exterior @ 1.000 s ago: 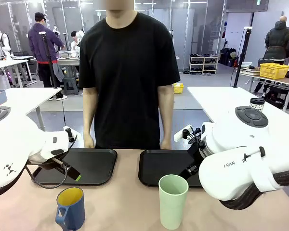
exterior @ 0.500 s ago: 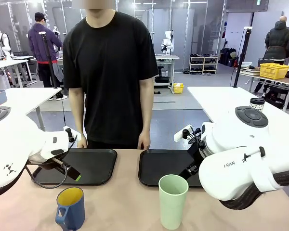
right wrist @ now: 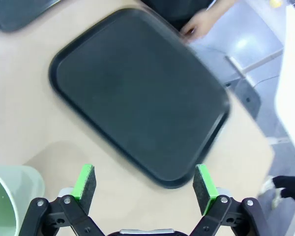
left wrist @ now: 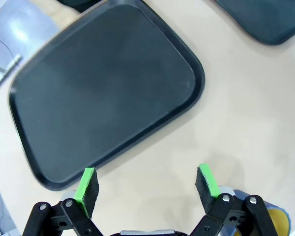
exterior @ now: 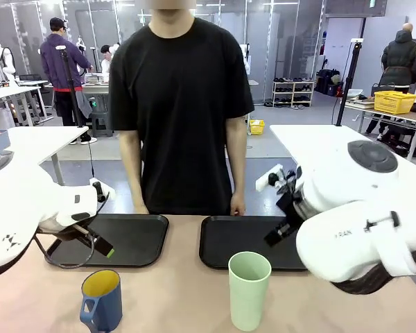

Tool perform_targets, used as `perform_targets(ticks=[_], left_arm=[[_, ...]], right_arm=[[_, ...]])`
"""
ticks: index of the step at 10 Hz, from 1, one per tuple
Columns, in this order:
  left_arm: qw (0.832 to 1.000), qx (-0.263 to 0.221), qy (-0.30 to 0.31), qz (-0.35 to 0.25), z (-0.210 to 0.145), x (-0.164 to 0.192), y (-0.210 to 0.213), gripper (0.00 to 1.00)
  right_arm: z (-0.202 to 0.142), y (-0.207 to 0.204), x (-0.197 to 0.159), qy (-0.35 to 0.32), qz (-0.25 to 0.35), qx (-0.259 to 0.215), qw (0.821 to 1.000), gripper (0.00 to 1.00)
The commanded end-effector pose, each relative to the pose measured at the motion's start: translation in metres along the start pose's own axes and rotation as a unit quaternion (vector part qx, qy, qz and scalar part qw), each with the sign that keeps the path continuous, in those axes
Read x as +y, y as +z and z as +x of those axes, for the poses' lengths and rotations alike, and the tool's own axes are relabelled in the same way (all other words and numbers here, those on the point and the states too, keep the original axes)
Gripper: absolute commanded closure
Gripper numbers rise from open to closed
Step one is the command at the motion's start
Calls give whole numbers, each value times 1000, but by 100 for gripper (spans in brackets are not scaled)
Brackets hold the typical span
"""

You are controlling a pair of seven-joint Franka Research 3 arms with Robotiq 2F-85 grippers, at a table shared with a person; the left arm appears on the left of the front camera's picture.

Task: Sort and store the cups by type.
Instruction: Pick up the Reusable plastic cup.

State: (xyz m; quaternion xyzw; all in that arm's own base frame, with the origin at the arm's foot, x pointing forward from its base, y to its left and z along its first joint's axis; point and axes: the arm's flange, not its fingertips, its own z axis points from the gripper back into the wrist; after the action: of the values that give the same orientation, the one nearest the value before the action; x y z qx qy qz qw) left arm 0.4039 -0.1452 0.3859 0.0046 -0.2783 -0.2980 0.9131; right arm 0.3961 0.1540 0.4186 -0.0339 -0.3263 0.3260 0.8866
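Mint-green tall handleless tumbler (exterior: 249, 290) & dark blue handled mug w/ yellow inside (exterior: 101, 300) stand at near edge of tan table (exterior: 180, 291), not yet on black plastic trays (exterior: 135, 239). Right arm (exterior: 360, 229) has risen a bit; right gripper (right wrist: 145, 169) & left gripper (left wrist: 146, 172) both spread wide, empty. Sorting unstarted.

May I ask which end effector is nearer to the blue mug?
Left. The left end effector hangs open close by the mug, near the left tray. The right end effector is beyond the tumbler, by the right tray.
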Motion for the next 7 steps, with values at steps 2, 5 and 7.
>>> perform_targets(ticks=[2, 5, 7], left_arm=[[998, -11, -6, 57, 30, -5, 45, 0], [993, -61, -24, 100, 29, -27, 111, 0], [989, -86, -46, 108, 18, -38, 136, 0]], right_arm=[[37, 60, 10, 6, -73, -34, 997, 0], [35, 137, 38, 32, -127, -52, 990, 0], [24, 158, 48, 39, -122, -25, 991, 0]])
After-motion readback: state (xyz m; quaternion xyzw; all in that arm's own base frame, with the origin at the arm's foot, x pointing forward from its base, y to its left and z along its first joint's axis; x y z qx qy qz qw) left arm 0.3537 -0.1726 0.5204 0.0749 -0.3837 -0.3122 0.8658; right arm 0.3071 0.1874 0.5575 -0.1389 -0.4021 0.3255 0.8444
